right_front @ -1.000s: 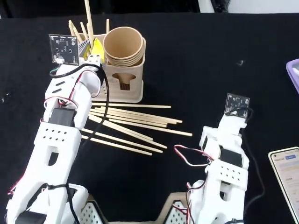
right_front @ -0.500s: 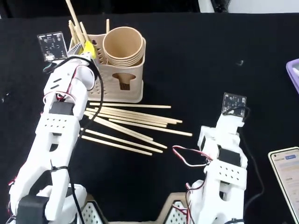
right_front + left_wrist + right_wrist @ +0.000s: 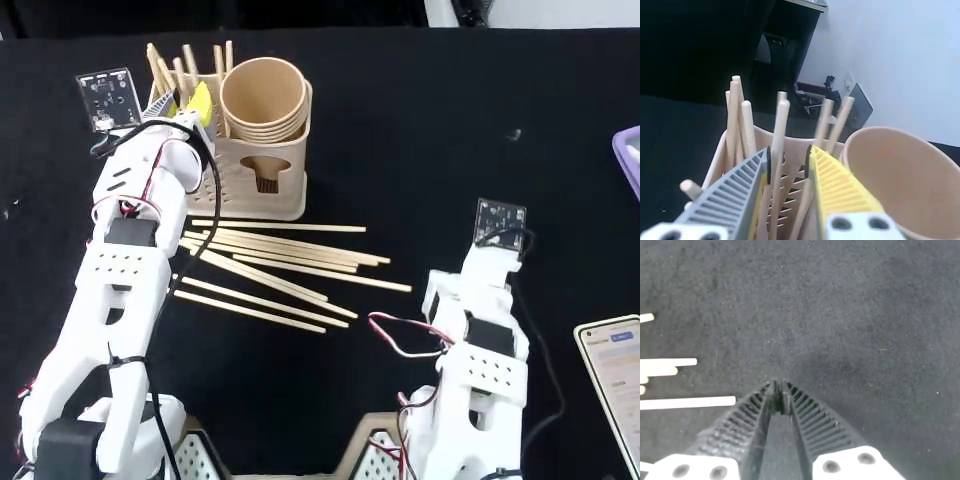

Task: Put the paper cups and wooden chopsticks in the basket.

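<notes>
Paper cups [image 3: 263, 95] are sitting nested in the basket [image 3: 275, 190] beside upright chopsticks [image 3: 186, 62]; loose chopsticks [image 3: 290, 262] are lying on the surface [image 3: 450, 120], waiting; left gripper [image 3: 788, 150] is standing slightly parted, loosely around one upright stick; right gripper [image 3: 778, 392] is resting closed, empty.

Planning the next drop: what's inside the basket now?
A nested stack of paper cups sits in one compartment of the basket; several wooden chopsticks stand in the other. The basket itself and the left pincer hide their lower ends.

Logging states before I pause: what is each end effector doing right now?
Left end effector: open, a chopstick between its jaws.
Right end effector: shut, empty.
</notes>
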Available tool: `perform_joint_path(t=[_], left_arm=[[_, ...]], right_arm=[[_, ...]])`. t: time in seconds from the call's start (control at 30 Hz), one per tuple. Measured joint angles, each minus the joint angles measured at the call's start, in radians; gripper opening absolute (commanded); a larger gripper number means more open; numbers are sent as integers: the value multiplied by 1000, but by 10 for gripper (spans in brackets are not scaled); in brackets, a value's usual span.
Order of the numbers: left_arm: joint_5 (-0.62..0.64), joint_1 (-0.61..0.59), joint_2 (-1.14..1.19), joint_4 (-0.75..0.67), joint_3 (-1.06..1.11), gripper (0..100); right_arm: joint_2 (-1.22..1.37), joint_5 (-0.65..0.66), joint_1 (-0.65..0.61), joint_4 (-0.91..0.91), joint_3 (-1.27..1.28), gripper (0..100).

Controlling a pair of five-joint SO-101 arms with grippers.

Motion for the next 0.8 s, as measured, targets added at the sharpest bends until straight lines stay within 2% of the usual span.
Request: perform_joint_path(t=[0.27,0.5,0.6,0.67,0.8], left_arm=[[0,0,-104,9,0,137],[0,-14,-381,180,-2,137],[0,-25,-529,313,-2,138],[-18,-25,-624,456,-2,140],[-215,14,-767,779,34,141]], right_arm=[[0,0,0,0,2,11],[0,0,0,0,2,11],[0,0,0,0,2,11],[0,0,0,0,2,11],[0,0,0,0,2,11]])
